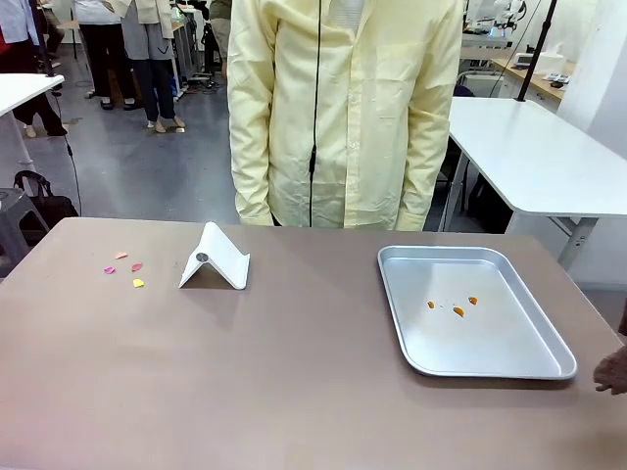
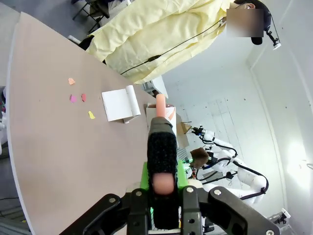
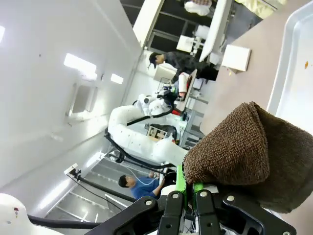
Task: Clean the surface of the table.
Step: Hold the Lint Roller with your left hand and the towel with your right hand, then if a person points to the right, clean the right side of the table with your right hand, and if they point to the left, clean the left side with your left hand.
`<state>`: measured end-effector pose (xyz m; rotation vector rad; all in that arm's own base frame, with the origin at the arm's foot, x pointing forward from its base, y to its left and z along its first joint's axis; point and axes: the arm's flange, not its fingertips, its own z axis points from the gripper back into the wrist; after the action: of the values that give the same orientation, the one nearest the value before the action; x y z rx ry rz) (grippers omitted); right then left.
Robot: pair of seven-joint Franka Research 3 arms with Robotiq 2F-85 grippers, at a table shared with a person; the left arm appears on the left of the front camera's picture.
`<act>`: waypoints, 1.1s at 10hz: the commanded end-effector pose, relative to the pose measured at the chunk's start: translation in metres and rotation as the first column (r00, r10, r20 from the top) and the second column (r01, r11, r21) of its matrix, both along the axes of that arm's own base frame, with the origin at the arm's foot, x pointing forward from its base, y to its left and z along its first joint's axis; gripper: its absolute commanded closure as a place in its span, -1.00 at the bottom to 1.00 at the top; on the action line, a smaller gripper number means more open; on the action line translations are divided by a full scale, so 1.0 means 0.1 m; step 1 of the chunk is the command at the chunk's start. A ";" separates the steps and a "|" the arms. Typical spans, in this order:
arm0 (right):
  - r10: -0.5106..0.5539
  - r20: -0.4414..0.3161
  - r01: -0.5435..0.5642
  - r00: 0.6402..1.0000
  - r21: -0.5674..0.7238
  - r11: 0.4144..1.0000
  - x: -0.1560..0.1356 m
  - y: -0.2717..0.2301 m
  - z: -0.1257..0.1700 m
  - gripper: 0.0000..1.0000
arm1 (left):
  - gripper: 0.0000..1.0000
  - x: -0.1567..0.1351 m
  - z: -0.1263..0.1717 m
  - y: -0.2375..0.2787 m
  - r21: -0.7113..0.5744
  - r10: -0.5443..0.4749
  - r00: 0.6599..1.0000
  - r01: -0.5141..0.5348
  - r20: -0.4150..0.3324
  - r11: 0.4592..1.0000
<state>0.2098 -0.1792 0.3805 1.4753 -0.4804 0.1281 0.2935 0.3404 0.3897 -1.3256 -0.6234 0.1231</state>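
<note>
Brown cloth [image 3: 244,152] in right pincer [image 3: 190,188], table [image 3: 244,90] beyond

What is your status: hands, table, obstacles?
Left hand shut on black-gripped pink stick. Right hand shut on brown terry cloth. Grey-brown table: small coloured scraps at left. In the way: white folded stand.

Left fingers [image 2: 144,178] clamp black tool [image 2: 162,152]; table [image 2: 49,147] beyond.

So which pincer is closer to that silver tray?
Right. The right pincer, shut on a brown cloth, sits beside the tray's rim. The left pincer, gripping a black-and-pink tool, hangs back from the coloured scraps and the white stand.
</note>
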 end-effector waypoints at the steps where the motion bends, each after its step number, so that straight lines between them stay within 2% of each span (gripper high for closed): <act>1: 0.024 -0.012 -0.024 1.000 -0.008 1.000 0.01 0.04 0.02 0.89 | 0.56 0.01 0.12 -0.12 -0.024 -0.015 0.999 0.016 0.048 1.000; 11: 0.024 -0.012 -0.024 1.000 -0.008 1.000 0.01 0.04 0.02 0.89 | 0.56 0.01 0.12 -0.12 -0.024 -0.015 0.999 0.016 0.048 1.000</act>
<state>0.2111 -0.1765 0.3799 1.4723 -0.4613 0.1368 0.2965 0.3321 0.3988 -1.3414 -0.6331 0.0925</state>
